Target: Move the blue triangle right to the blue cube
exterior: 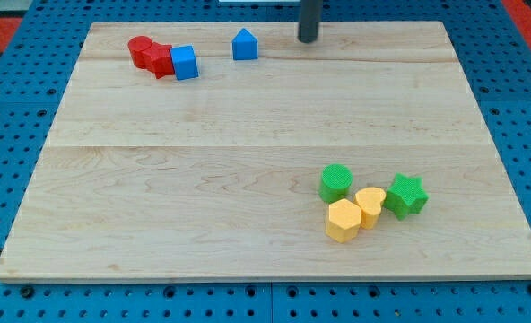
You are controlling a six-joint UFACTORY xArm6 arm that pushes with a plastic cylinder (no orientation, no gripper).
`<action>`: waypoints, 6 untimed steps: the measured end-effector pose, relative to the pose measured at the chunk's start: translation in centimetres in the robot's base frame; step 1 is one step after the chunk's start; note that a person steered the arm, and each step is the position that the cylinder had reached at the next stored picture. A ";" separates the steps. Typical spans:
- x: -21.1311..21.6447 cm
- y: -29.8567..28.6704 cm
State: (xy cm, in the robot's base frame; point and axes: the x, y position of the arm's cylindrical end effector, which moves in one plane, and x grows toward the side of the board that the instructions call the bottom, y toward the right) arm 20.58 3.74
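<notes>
The blue triangle (245, 44) sits near the view's top edge of the wooden board, a little left of centre. The blue cube (185, 62) lies to its left, touching a red block. My tip (309, 39) is the lower end of a dark rod at the view's top, to the right of the blue triangle with a gap between them. The tip touches no block.
Two red blocks (149, 54) sit against the blue cube's left side at the top left. At the lower right stand a green cylinder (335, 182), a green star (405, 196), a yellow hexagon (343, 221) and a yellow heart-like block (370, 205). The wooden board (248, 179) lies on a blue pegboard.
</notes>
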 end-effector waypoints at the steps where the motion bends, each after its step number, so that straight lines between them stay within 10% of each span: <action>1: 2.8 -0.4; 6: 3.3 -10.8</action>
